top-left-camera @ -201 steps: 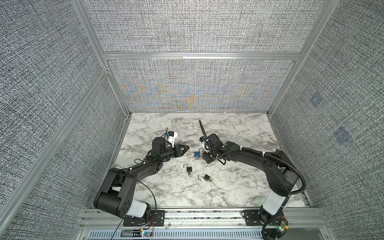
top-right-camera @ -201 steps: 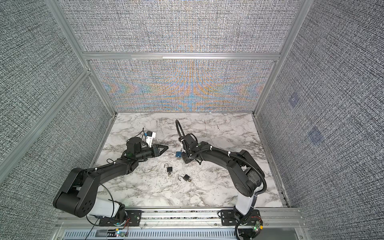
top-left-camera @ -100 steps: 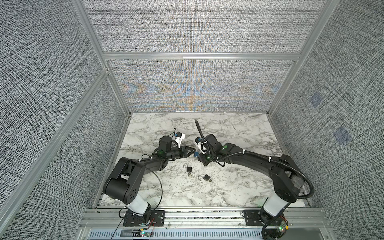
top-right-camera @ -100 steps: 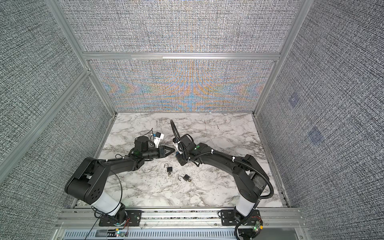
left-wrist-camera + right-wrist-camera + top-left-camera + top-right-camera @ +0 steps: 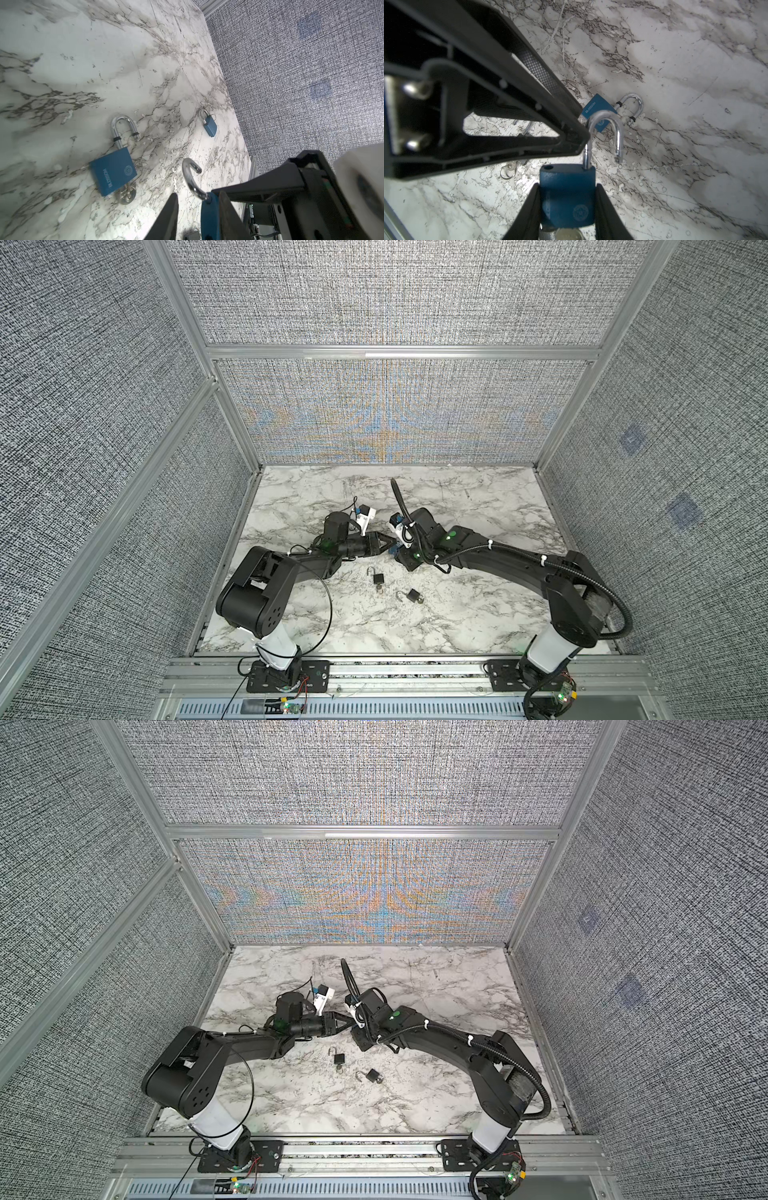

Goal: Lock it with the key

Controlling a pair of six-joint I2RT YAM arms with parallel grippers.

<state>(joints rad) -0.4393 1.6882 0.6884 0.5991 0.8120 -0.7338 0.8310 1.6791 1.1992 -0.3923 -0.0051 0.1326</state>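
Top views: the left arm [image 5: 299,564] and right arm [image 5: 498,562] meet jaw tip to jaw tip over the middle of the desk [image 5: 457,626]. What sits between the tips is too small to read here. Two spare locks [image 5: 378,580] lie flat just in front, apart from both arms. Right wrist view: the right jaws, set narrow, clamp the blue lock [image 5: 566,195] by the two thin edges of its body, clear of the desk. Its long axis runs straight along these jaws, with the key [image 5: 568,234] end back toward the wrist and the shackle [image 5: 605,124] end pointing out toward the left arm. The shackle is open: one leg is seated, and the free leg hangs on the side away from its hole [image 5: 550,167], so it likely needs about a half turn before it can be pressed home. One left jaw's tip lies against or just beside the seated leg; contact cannot be told. Left wrist view: the left jaws stand partly apart and hold nothing, with the lock's body edge-on between them and the shackle curving away beyond their tips. The left arm is therefore the nearer to the shackle, and the closing push would run along the lock's long axis toward the right wrist.
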